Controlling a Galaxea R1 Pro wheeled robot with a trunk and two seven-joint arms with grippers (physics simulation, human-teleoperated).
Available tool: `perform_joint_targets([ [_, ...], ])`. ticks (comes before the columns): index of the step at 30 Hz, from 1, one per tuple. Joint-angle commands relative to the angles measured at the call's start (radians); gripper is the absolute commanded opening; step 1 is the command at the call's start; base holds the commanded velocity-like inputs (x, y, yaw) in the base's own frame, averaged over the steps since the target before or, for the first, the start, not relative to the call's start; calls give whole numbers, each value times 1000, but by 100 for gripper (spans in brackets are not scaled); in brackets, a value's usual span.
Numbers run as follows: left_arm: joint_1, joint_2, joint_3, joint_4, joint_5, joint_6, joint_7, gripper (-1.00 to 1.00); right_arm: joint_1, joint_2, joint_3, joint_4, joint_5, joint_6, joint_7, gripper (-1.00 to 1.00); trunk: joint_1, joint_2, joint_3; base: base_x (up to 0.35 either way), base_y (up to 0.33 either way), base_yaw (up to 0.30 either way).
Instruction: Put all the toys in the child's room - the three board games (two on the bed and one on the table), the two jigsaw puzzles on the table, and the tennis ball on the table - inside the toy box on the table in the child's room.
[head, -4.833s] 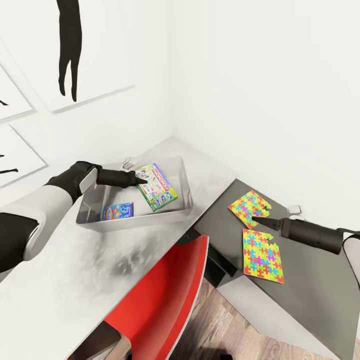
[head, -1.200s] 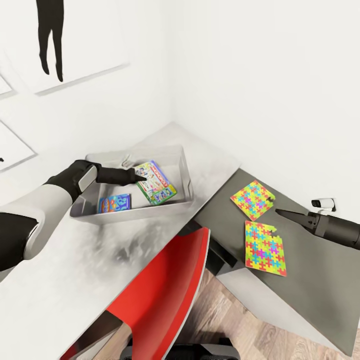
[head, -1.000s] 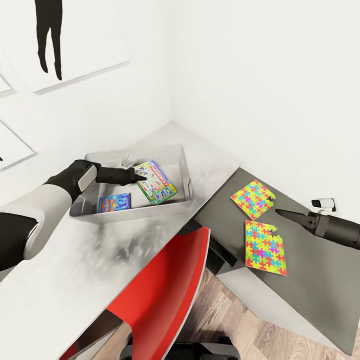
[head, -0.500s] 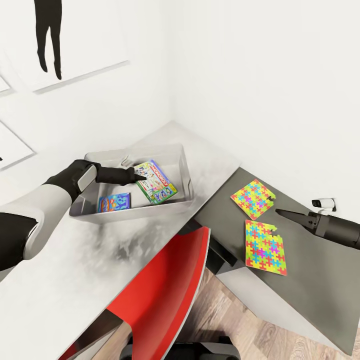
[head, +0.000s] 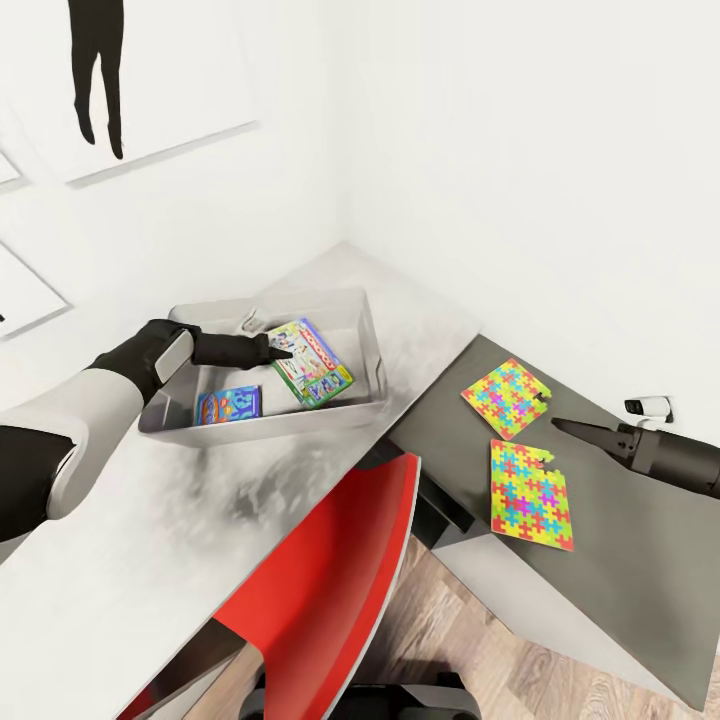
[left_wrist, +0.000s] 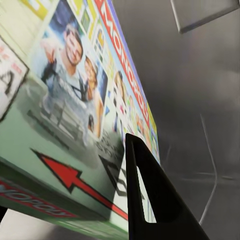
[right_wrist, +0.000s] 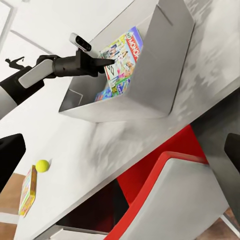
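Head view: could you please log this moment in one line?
left gripper: shut on board game, in toy box | right gripper: open, near jigsaw puzzles

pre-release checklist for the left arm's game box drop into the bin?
1. Monopoly box over toy box interior: ok.
2. Left gripper shut on the box: ok.
3. Box lying flat: not ok, tilted.
4. Landing spot clear of small blue game: ok, beside it.
5. Right gripper away from the bin: ok, near the puzzles.
6. Tennis ball binned: not ok, on the table.
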Motion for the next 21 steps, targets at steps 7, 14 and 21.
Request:
perform_joint_targets([
  [7,0,-3,-32,2,-28,-14,51,100,-1,0,-1,0,2,3,4,100,1,-1,-2,0,0,0],
  [14,1,-4,-32,3,-28,-14,53,100,-1,-1,-1,0,2,3,4,100,1,-1,-2,0,0,0],
  [21,1,-6,-32,2,-28,-14,53,100,0,-2,-1,0,2,3,4,100,1,-1,-2,0,0,0],
])
